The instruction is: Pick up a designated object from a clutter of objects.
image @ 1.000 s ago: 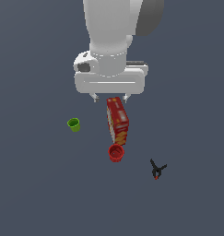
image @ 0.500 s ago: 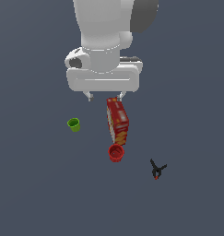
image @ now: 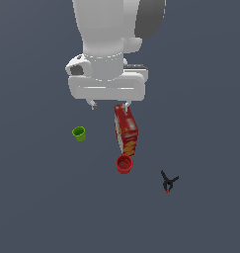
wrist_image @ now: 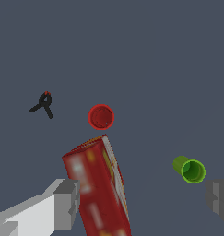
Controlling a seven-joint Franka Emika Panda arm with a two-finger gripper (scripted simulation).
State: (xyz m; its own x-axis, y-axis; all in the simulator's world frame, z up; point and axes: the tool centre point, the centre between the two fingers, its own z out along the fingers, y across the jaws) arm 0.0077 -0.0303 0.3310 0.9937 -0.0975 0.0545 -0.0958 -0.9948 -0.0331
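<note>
Arm: the white Panda arm hung over the middle of the scene in the exterior view, its wrist block broad and pale above the objects.
Gripper (image: 109, 105): it was held above the floor, with nothing between its fingers; the jaws stood spread wide apart. In the wrist view one grey finger (wrist_image: 66, 203) lay beside the box and the other sat at the far edge of the frame, close to the green cup.
Green cup (image: 79, 133): it stood alone on the dark floor, toward the exterior view's left of the box, apart from everything else, open mouth showing. It was not touched by either finger.
Red and yellow box (image: 126, 129): a long box, in the exterior view reaching from under the gripper down to the red cup.
Red cup (image: 124, 163): upright, just beside the near end of the box; whether they touched could not be told.
Black clamp (image: 168, 182): small, red-tipped, well apart toward the exterior view's right.
Floor (image: 37, 207): plain dark grey.
</note>
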